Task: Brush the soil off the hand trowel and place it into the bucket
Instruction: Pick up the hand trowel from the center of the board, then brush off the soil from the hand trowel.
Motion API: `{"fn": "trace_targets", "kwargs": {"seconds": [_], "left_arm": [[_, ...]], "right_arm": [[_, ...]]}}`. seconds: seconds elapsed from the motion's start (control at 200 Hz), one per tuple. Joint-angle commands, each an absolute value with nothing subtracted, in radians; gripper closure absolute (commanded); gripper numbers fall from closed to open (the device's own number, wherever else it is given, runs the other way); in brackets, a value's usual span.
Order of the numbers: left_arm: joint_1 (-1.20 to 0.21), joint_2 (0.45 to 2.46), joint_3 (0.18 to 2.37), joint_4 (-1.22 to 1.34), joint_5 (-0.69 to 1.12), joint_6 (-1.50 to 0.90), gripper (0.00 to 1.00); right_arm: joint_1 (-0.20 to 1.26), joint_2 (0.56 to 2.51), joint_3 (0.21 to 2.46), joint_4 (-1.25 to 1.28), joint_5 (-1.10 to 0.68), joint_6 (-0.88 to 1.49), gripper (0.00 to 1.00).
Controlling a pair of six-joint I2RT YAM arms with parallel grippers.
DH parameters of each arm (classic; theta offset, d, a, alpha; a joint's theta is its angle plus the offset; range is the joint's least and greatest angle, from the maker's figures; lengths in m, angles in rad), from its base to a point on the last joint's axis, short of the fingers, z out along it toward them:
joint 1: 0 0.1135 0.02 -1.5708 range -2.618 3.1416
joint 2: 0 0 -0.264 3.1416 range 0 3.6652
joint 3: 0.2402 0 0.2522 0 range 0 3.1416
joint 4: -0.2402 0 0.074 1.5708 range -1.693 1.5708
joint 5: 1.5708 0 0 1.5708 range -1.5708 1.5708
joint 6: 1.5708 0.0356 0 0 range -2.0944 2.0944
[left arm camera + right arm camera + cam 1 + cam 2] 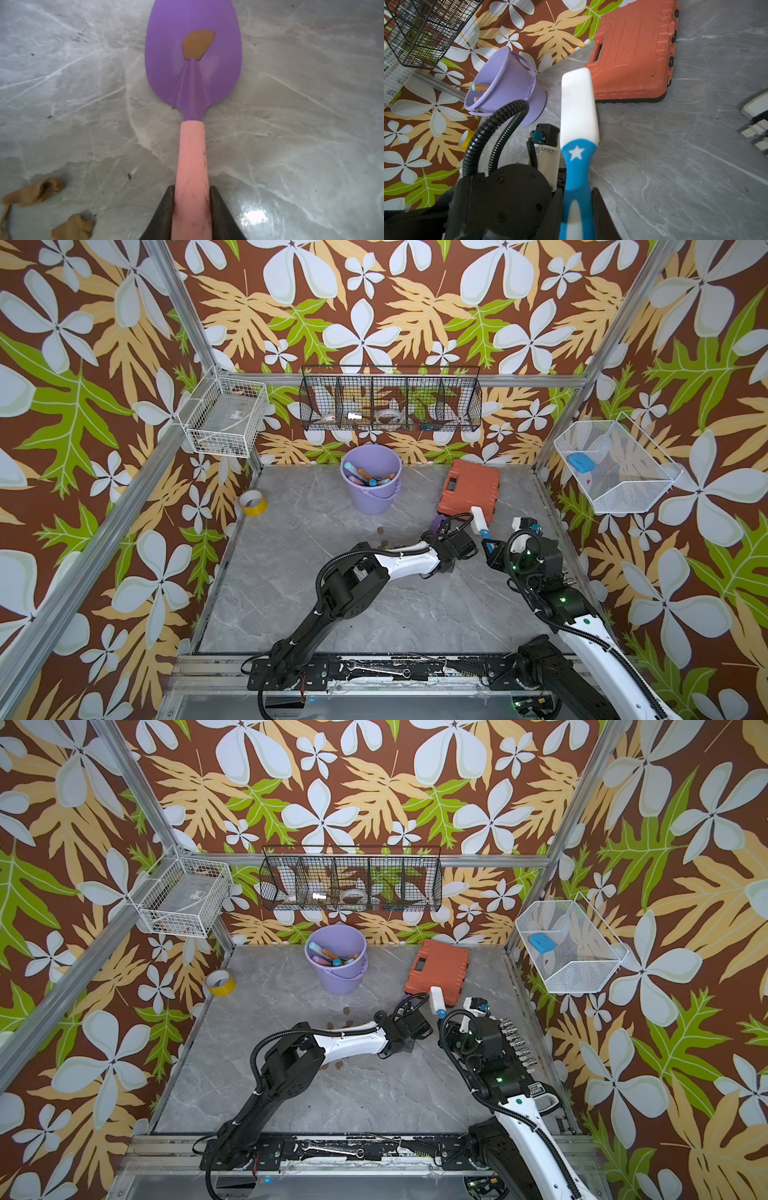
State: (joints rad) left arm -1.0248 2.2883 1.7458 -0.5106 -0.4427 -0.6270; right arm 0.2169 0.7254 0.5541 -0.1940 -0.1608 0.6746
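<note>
Clamped tight in the left gripper (192, 188): the pink handle of the hand trowel (193, 83), jaws pressed against both its sides, purple blade stretched out ahead over the counter (291, 124), hollow face up. Stuck near the middle of that blade, one flat brown blob of soil (198, 44); lying on the counter beside the handle, loose soil blobs (33, 195). Closed likewise in the right gripper (578, 193): the blue, star-marked handle of a white-headed brush (578, 104), raised just beside the left arm's wrist. Further back, upright near the rear wall and well apart from the trowel, the lavender bucket (370, 499), bail handle down, filled with pastel and orange stick-shaped pieces too small to name. To its right, flat on the counter, a closed orange tool case (469, 489); at the far left edge, a roll of yellow tape (252, 502). Hung on the back wall, a black wire basket (390, 429) with tape rolls and a small shiny piece in its compartments. On the side walls, a white wire basket (195, 439) with a flat pale pack, and a white mesh basket (631, 497) with a small blue object. Underneath, grey marble-look surface; all round, brown floral wallpaper and aluminium framing.
</note>
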Motion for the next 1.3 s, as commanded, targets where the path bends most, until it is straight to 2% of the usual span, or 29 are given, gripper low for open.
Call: {"fn": "trace_targets", "kwargs": {"seconds": [0.0, 0.08, 0.115, 0.28, 0.47, 0.716, 0.831, 0.971, 1.161, 1.201, 1.296], "left_arm": [[-1.015, 2.258, 1.731, -0.517, -0.463, -0.581, 0.79], [-1.007, 2.22, 1.696, -0.522, -0.465, -0.555, 0.9], [-1.002, 2.196, 1.672, -0.522, -0.451, -0.544, 1.0], [-0.991, 2.012, 1.479, -0.552, -0.403, -0.492, 1.0], [-0.985, 1.734, 1.247, -0.638, -0.336, -0.46, 1.0], [-0.985, 1.475, 1.076, -0.712, -0.215, -0.437, 1.0], [-0.985, 1.433, 1.055, -0.764, -0.251, -0.447, 1.0], [-0.985, 1.387, 1.03, -0.776, -0.29, -0.47, 1.0], [-0.986, 1.357, 1.001, -0.825, -0.361, -0.49, 1.0], [-0.985, 1.355, 0.993, -0.831, -0.366, -0.496, 1.0], [-0.985, 1.35, 0.982, -0.844, -0.372, -0.507, 1.0]], "right_arm": [[0.216, 0.72, 0.561, -0.165, -0.163, 0.662, 1.0], [0.216, 0.711, 0.568, -0.179, -0.17, 0.659, 1.0], [0.216, 0.709, 0.569, -0.187, -0.177, 0.659, 1.0], [0.216, 0.719, 0.591, -0.221, -0.239, 0.658, 1.0], [0.252, 0.765, 0.645, -0.263, -0.398, 0.627, 1.0], [0.628, 0.96, 0.779, -0.36, -0.326, 0.536, 1.0], [0.748, 1.073, 0.84, -0.415, -0.271, 0.511, 1.0], [0.794, 1.182, 0.874, -0.428, -0.278, 0.506, 1.0], [0.79, 1.299, 0.99, -0.583, 0.059, 0.48, 1.0], [0.792, 1.296, 1.008, -0.558, 0.054, 0.483, 1.0], [0.819, 1.275, 1.023, -0.447, -0.084, 0.478, 1.0]]}}
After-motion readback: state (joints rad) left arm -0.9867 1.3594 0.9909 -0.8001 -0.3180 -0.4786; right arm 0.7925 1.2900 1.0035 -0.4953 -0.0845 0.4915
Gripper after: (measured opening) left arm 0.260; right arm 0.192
